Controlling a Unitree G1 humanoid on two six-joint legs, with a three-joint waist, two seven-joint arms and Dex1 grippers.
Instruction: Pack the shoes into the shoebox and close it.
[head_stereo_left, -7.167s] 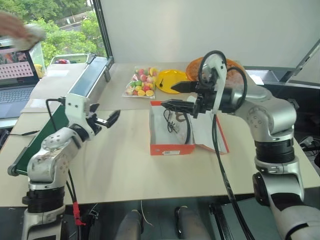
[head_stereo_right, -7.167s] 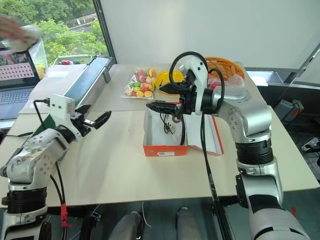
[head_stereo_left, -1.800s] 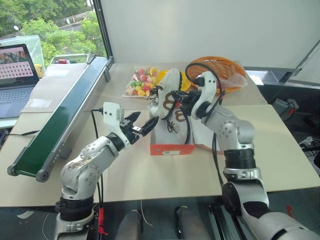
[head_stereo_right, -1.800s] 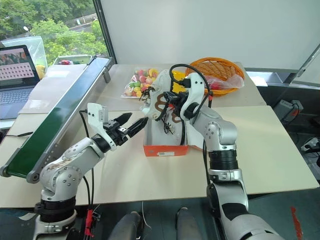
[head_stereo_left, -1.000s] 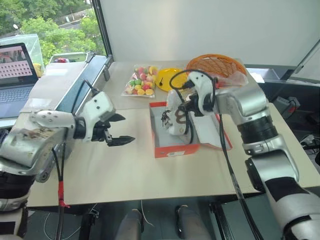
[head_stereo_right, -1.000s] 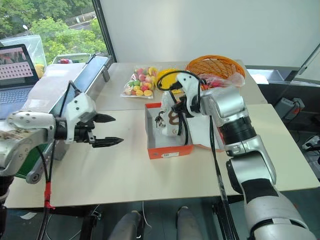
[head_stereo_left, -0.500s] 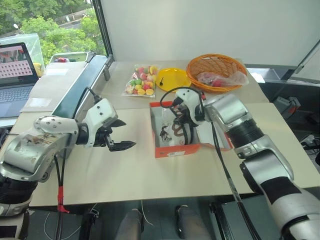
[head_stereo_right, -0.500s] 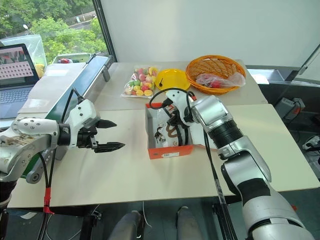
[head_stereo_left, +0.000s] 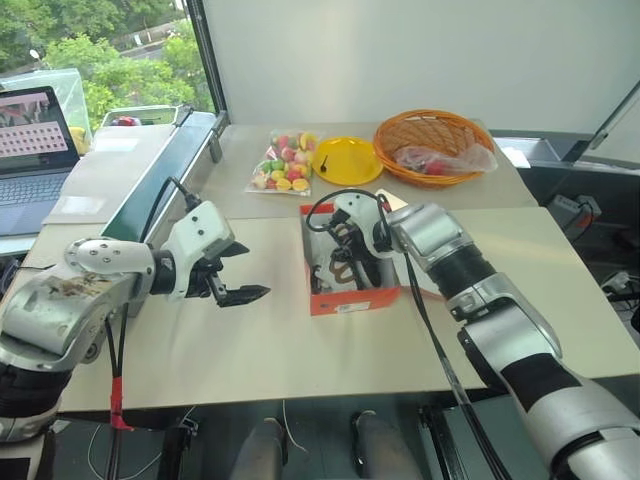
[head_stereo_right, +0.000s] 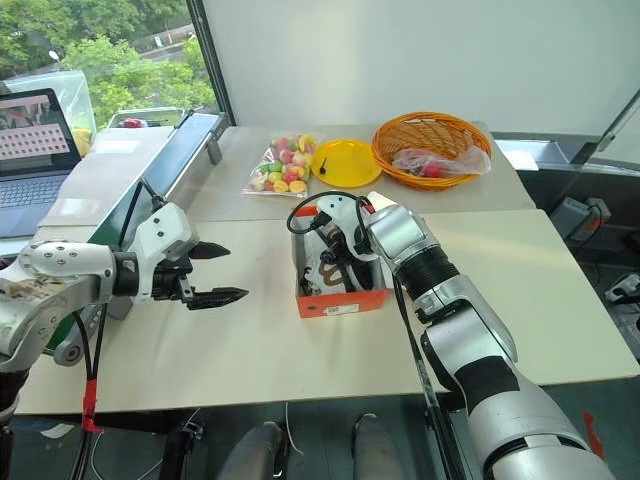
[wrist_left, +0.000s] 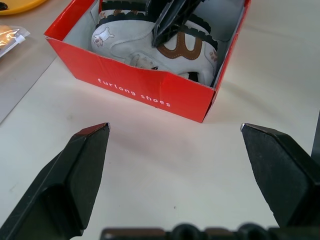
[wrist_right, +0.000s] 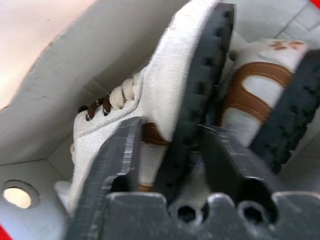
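The orange-red shoebox (head_stereo_left: 348, 298) stands open mid-table, its lid (head_stereo_left: 413, 284) folded out to the right under my right arm. Both white shoes (wrist_left: 150, 45) with brown side marks lie inside it. My right gripper (head_stereo_left: 345, 252) reaches down into the box. In the right wrist view its fingers (wrist_right: 117, 155) stand apart on either side of one shoe's (wrist_right: 165, 90) dark sole, and the other shoe (wrist_right: 260, 90) lies just beyond. My left gripper (head_stereo_left: 256, 281) hovers open over the table left of the box, with nothing between its fingers.
A green conveyor belt (head_stereo_left: 150, 175) runs along the left side, with a laptop (head_stereo_left: 35, 140) beyond it. Behind the box are a bag of coloured sweets (head_stereo_left: 282, 165), a yellow plate (head_stereo_left: 345, 160) and an orange woven basket (head_stereo_left: 432, 140).
My right gripper has sunk into the box with the shoe it held upright above it, and its fingers have parted. The left gripper has shifted a little over the table.
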